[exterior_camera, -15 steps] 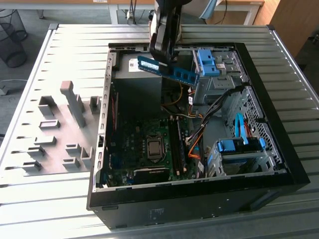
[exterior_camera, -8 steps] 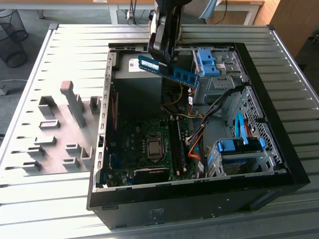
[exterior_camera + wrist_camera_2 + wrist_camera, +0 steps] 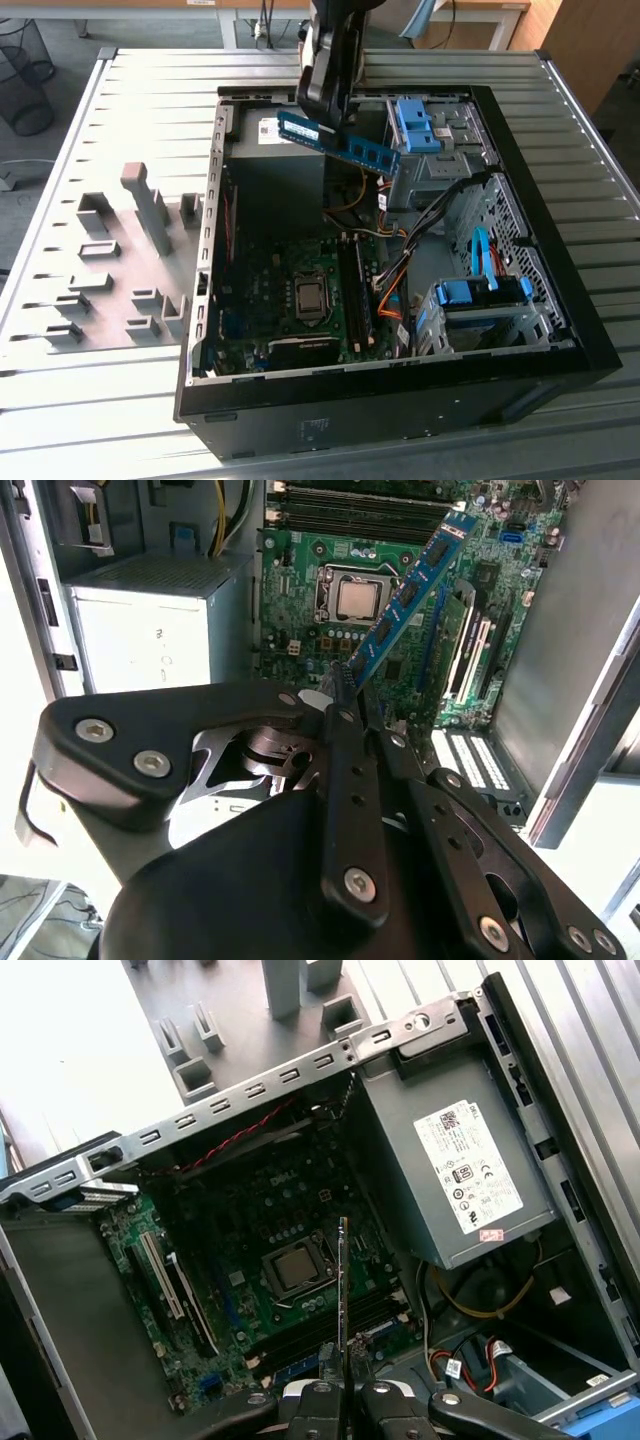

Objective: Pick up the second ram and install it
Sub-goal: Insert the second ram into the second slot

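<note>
While the tool (image 3: pixel 328 112) hangs over the open computer case (image 3: pixel 400 395), you have it clamped shut near the middle of the second ram (image 3: pixel 345 143), so the stick is in the air, well above the motherboard (image 3: pixel 265 290) and touching nothing but the tool. In the exterior view its long axis runs across the tool toward the exterior view's right, with the right end sloping down a little. The memory slots (image 3: pixel 355 285) lie below it, just beside the processor socket (image 3: pixel 310 297), and their length runs toward the camera. By my reading, stick and slots are crosswise to each other, not in line.

Use the exterior view for height, because it shows the gap between stick and board. The first wrist view gives you the second ram (image 3: pixel 343 1280) edge-on, a thin line rising from the tool (image 3: pixel 343 1392) across the processor socket (image 3: pixel 297 1272), so you can judge whether it sits straight in the grip. The second wrist view shows the stick's (image 3: pixel 410 585) broad blue face with its row of chips, leaning out from the tool (image 3: pixel 350 695) over the board. The case itself lies on the slatted worktop (image 3: pixel 150 90).
</note>
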Available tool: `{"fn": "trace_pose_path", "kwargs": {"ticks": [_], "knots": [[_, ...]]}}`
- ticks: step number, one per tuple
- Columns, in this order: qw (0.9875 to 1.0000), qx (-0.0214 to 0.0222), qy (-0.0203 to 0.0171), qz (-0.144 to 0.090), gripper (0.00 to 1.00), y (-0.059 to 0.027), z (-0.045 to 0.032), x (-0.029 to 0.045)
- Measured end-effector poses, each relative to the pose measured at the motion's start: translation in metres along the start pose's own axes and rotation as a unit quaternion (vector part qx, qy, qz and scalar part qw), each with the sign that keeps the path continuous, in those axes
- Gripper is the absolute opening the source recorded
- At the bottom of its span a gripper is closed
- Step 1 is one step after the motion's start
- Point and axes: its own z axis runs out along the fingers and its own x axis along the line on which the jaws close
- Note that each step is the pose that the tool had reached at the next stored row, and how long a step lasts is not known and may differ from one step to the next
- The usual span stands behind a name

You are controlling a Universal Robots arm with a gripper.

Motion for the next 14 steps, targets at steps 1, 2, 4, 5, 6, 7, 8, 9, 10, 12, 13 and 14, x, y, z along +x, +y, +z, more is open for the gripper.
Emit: {"fn": "trace_pose_path", "kwargs": {"ticks": [1, 2, 4, 5, 6, 7, 8, 9, 10, 12, 13, 14], "knots": [[1.0, 0.0001, -0.0001, 0.002, 0.14, 0.0, 0.0, 0.0], [1.0, 0.0002, -0.0002, 0.006, 0.14, 0.0, 0.0, 0.0], [0.9999, 0.0007, -0.0004, 0.016, 0.14, 0.0, 0.0001, 0.0], [0.9997, 0.0011, -0.0005, 0.024, 0.14, 0.0, 0.0001, 0.0], [0.9995, 0.0014, -0.0007, 0.032, 0.14, 0.0, 0.0002, 0.0], [0.9992, 0.0018, -0.001, 0.041, 0.14, 0.0, 0.0002, 0.0], [0.9988, 0.0021, -0.0012, 0.049, 0.14, 0.0, 0.0003, 0.0], [0.9983, 0.0025, -0.0014, 0.058, 0.14, 0.0, 0.0004, 0.0], [0.9978, 0.0028, -0.0016, 0.066, 0.14, 0.0, 0.0005, 0.0], [0.9966, 0.0035, -0.0021, 0.082, 0.14, 0.0, 0.0007, 0.0], [0.9958, 0.0039, -0.0024, 0.091, 0.14, 0.0, 0.0008, 0.0], [0.9951, 0.0042, -0.0026, 0.099, 0.14, 0.0, 0.0009, 0.0]]}}
